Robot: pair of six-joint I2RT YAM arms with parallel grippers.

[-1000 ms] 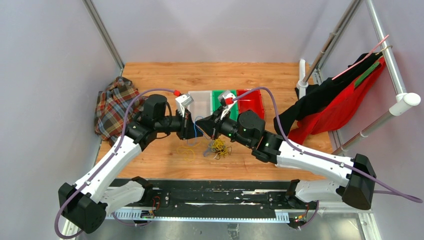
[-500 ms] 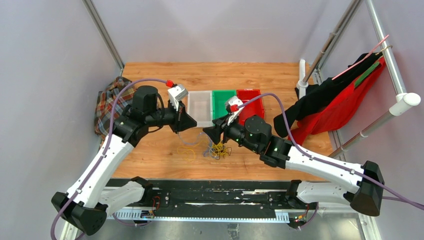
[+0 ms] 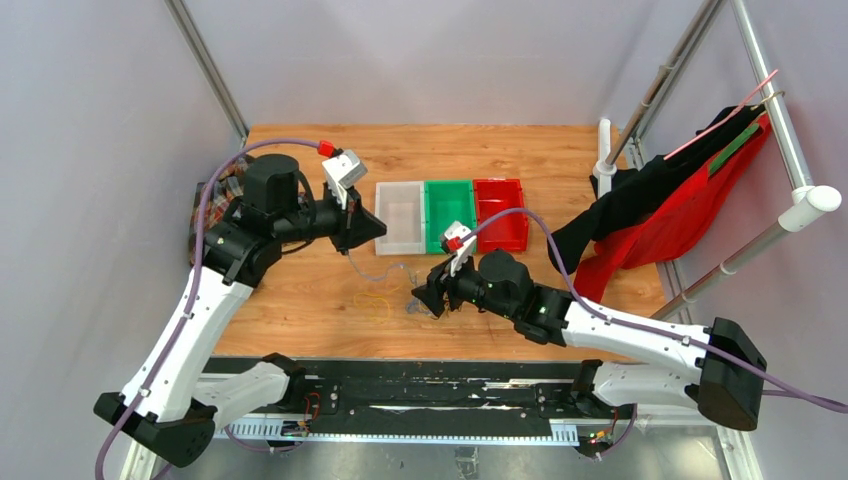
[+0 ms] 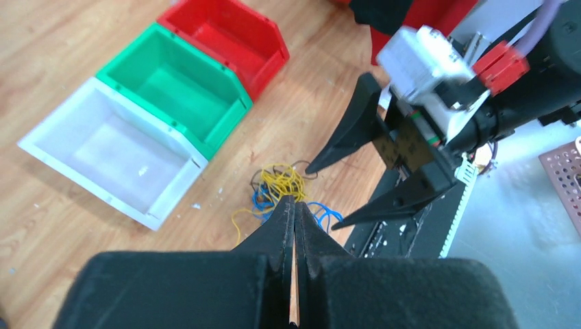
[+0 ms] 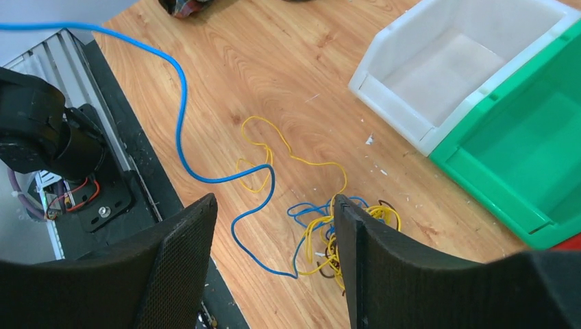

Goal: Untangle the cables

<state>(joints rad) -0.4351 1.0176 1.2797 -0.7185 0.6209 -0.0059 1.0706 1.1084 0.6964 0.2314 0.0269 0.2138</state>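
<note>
The left gripper [image 4: 294, 208] has its fingers pressed together. Its own camera does not show the pinch itself, but the blue cable [image 5: 180, 110] rises off the tabletop [image 3: 560, 160] toward it, so it most likely grips that cable's end. The right gripper [image 5: 274, 274] is partly open and hovers well above the tangle [image 5: 336, 240], not touching it.

The tangle, a knot of yellow, blue and dark cables, lies on the tabletop in front of the white bin [image 5: 411, 103]. A loose loop of yellow cable [image 5: 274, 147] trails out to its side and crosses the blue cable.

The main risk seems to be in the pull. The far part of the blue cable runs back into the knot, so if the left gripper pulls away while nothing holds the knot down, the whole bundle will probably drag across the tabletop or tighten rather than release. The thin cable could also slip from the pressed fingers under tension.

The right gripper risks closing on several strands at once, or on the blue cable itself, which would lock the strand being freed. The yellow loop crossing the blue cable may snag and get carried along.
</note>
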